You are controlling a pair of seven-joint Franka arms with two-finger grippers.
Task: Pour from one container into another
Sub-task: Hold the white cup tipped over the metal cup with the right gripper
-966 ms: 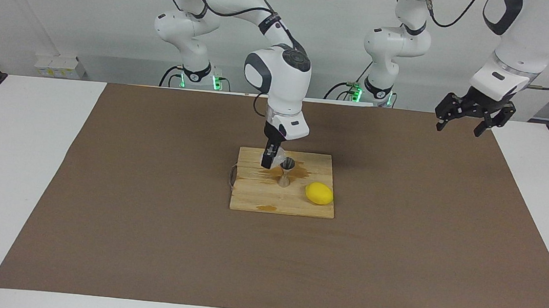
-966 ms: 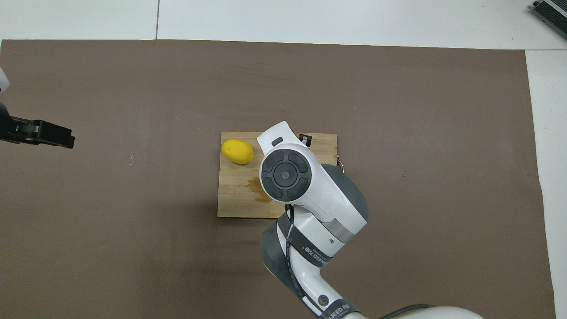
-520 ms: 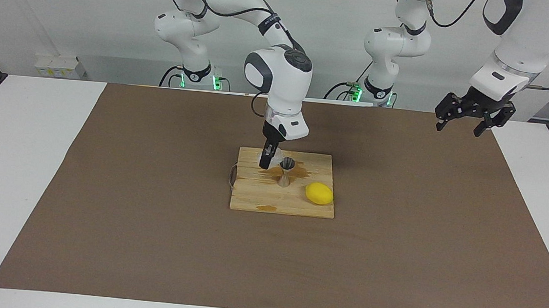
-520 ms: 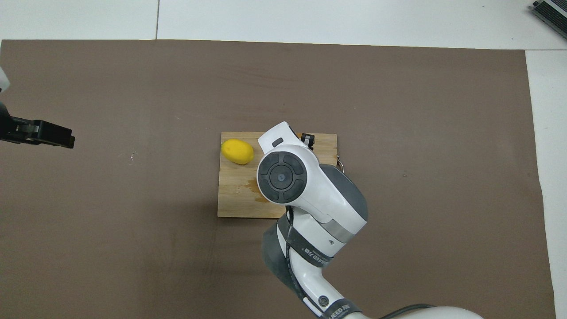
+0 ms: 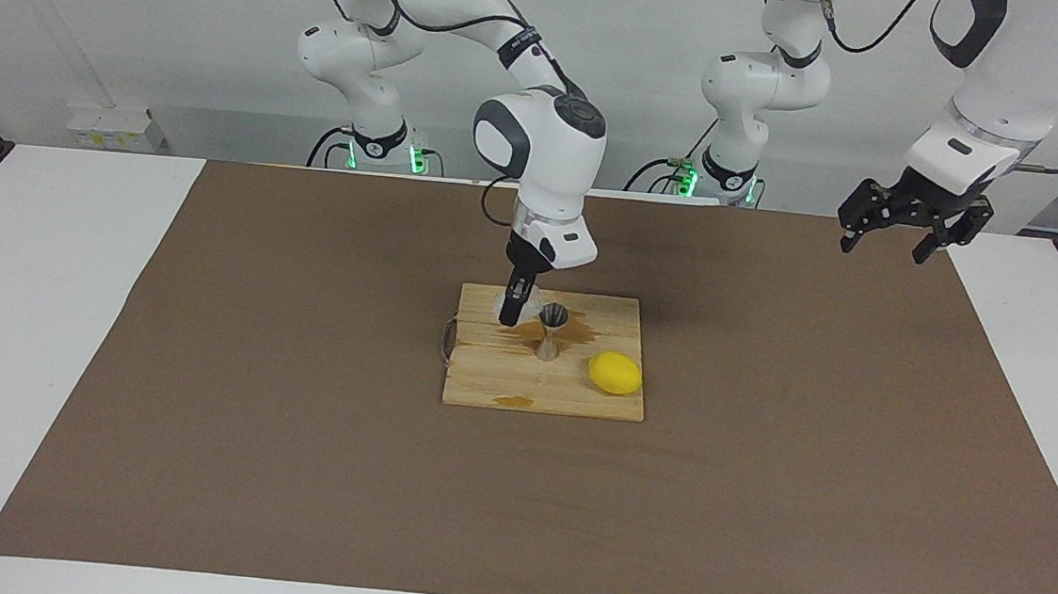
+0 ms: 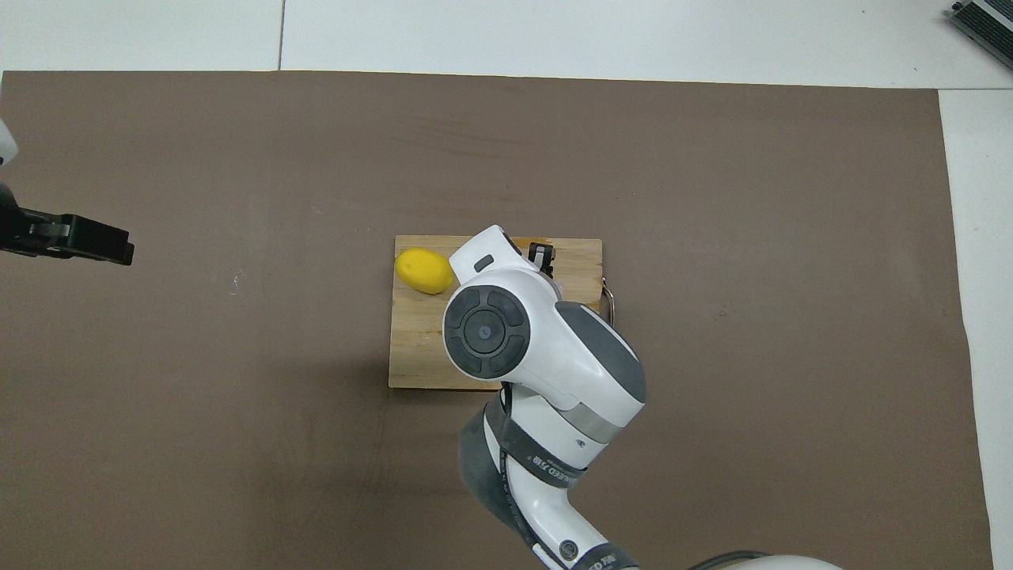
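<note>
- Right gripper (image 5: pixel 511 313) over the wooden board (image 5: pixel 485 379), fingers clamped on the clear cup (image 5: pixel 529 299). Against the frames from a second ago the gripper keeps about the same height and place; the wrist has shifted only slightly.
- Jigger (image 5: pixel 552 333) upright on the board, just beside the held cup, toward the left arm's end of it. Unmoved. Its fill cannot be read.
- Dark wet patches on the board around the jigger and near its edge farthest from the robots: some liquid missed.
- Judgement: pour is over or ending; setting the cup down probably follows.
- Lemon (image 5: pixel 616 373) on the board, beside the jigger, untouched.
- Left gripper (image 5: pixel 912 223) waits raised over the mat's edge at its own end, fingers spread wide, empty.
</note>
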